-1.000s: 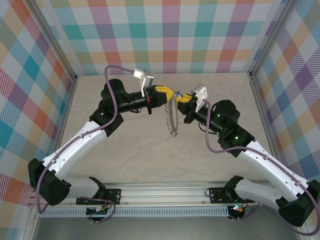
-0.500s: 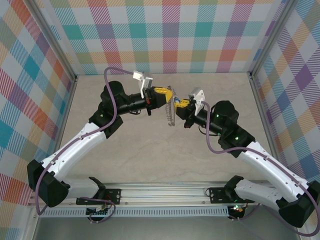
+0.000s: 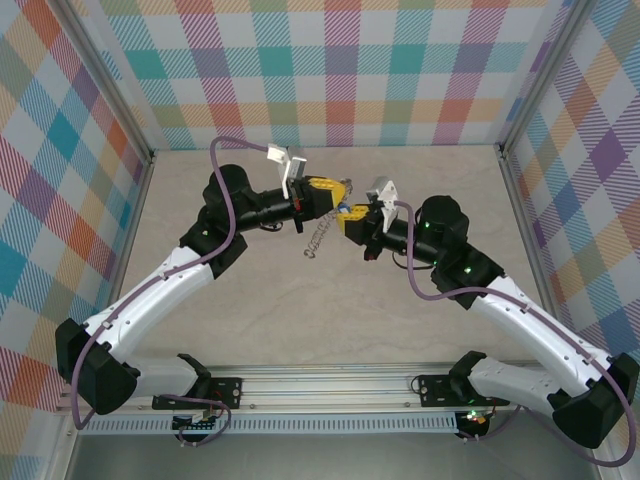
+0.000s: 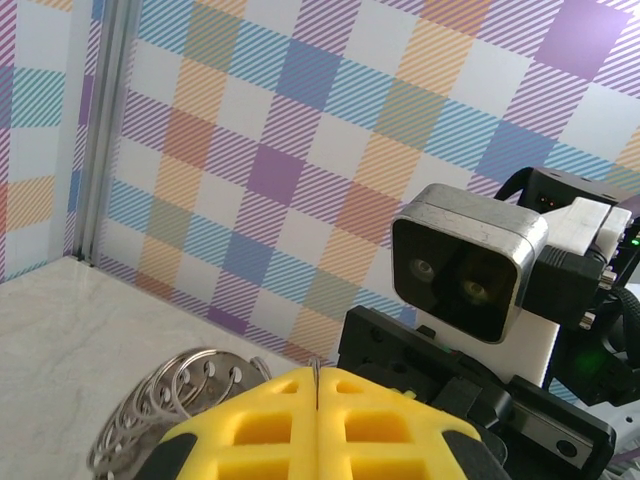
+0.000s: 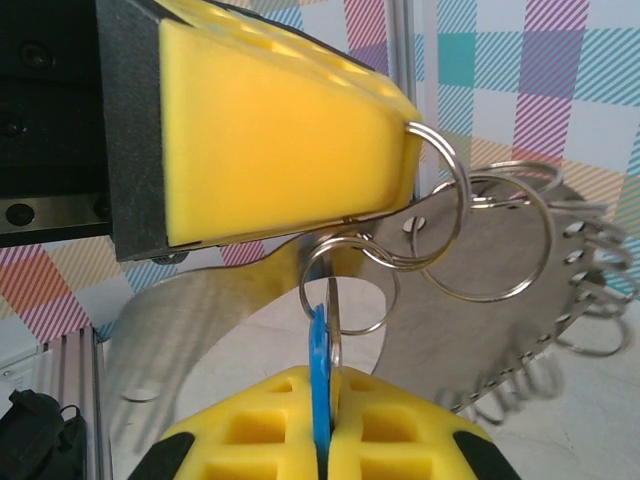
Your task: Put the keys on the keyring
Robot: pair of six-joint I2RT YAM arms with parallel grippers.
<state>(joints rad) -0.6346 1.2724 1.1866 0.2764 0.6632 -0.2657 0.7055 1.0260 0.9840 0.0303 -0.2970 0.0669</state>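
One pale marbled tabletop (image 3: 300,320), plaid walls (image 3: 340,70), aluminium corner posts (image 3: 105,80)

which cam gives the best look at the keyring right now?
Right wrist: the keyring spreads wide there, wire loops fringing its edge, hanging from the pads of the left gripper. Left wrist catches an arc of its loops beyond the yellow pads. Top external sees it edge-on, a thin strip dangling below that gripper.

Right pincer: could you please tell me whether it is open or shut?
Right pincer shut on the keys: its yellow pads pinch the blue tag.
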